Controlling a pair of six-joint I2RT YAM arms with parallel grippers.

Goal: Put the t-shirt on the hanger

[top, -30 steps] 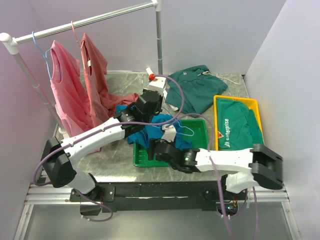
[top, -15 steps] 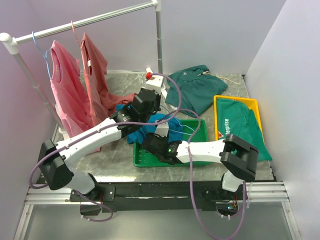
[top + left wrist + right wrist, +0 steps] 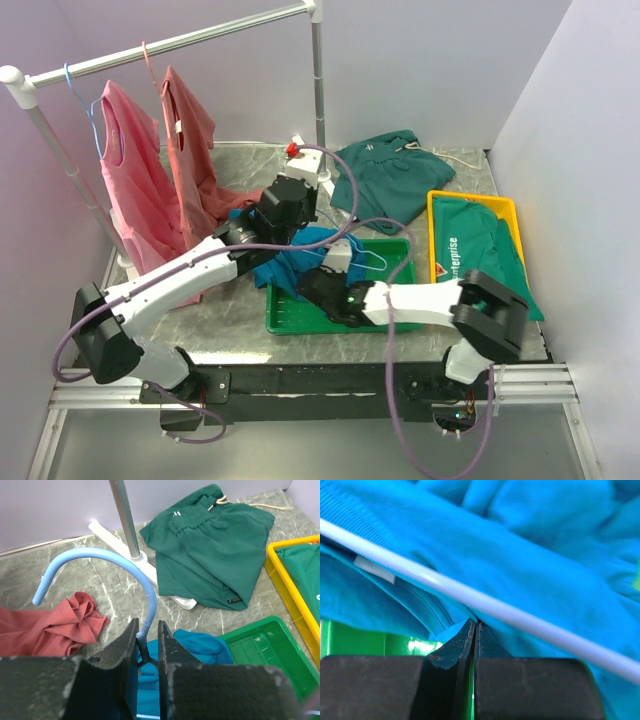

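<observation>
The grey marbled tabletop (image 3: pixel 225 338) carries everything, and a green tray (image 3: pixel 402 268) lies close to its near edge, about in the middle. Behind this tray and to its left stands a white clothes rail (image 3: pixel 200 38), from which two pink tops (image 3: pixel 135 190) hang. The lower part of one top reaches the tabletop behind the left corner of the tray. Behind the tray, to the right, a dark green garment (image 3: pixel 390 180) lies flat. Just beside the right side of the green tray is a yellow tray (image 3: pixel 432 235), which holds a dark green shirt with white print (image 3: pixel 470 250). The t-shirt (image 3: pixel 290 262), bright teal-blue, is bunched over the back left part of the green tray, partly inside it and partly over its rim. The hanger (image 3: pixel 100 551), thin and light blue, is above the t-shirt at the back left corner of the tray, with the hook upward. One wire arm of it runs across the teal cloth toward the middle of the tray. The left pincer (image 3: pixel 147 630) is clamped on the neck of the hanger, just under the hook. The right pincer (image 3: pixel 475 627) is over the left half of the tray. Its two fingers are pressed together, with the tips against the t-shirt just under the hanger wire. Whether cloth is caught between them I cannot tell.
</observation>
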